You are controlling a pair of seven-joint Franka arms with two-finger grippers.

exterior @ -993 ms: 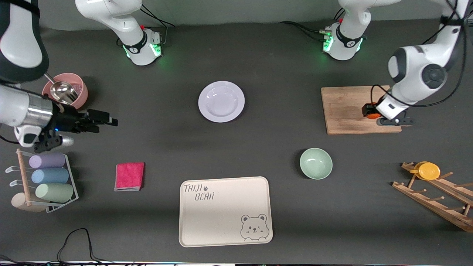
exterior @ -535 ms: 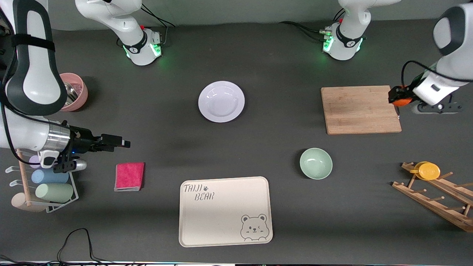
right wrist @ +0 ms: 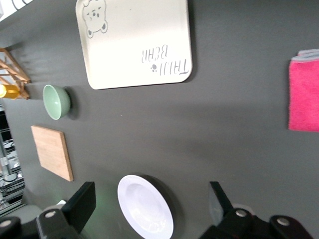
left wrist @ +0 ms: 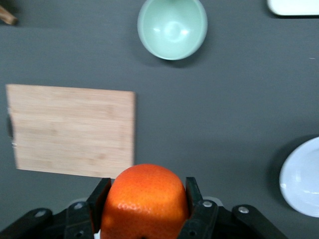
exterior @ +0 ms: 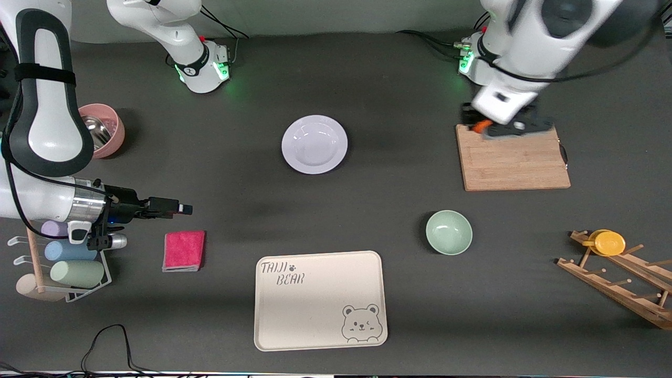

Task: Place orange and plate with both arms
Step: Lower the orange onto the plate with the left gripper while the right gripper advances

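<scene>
The left end effector [exterior: 480,125] is clenched on the orange [left wrist: 144,201], up in the air over the cutting board's [exterior: 514,157] corner. The right end effector [exterior: 178,208] hangs released above the desk [exterior: 394,210] near a pink cloth [exterior: 184,250]. The plate [exterior: 314,144] lies mid-desk, untouched.

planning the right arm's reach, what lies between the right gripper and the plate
Nothing: in the front view only bare dark table lies between the open right gripper and the plate. The pink cloth lies nearer the camera, off that line.
</scene>
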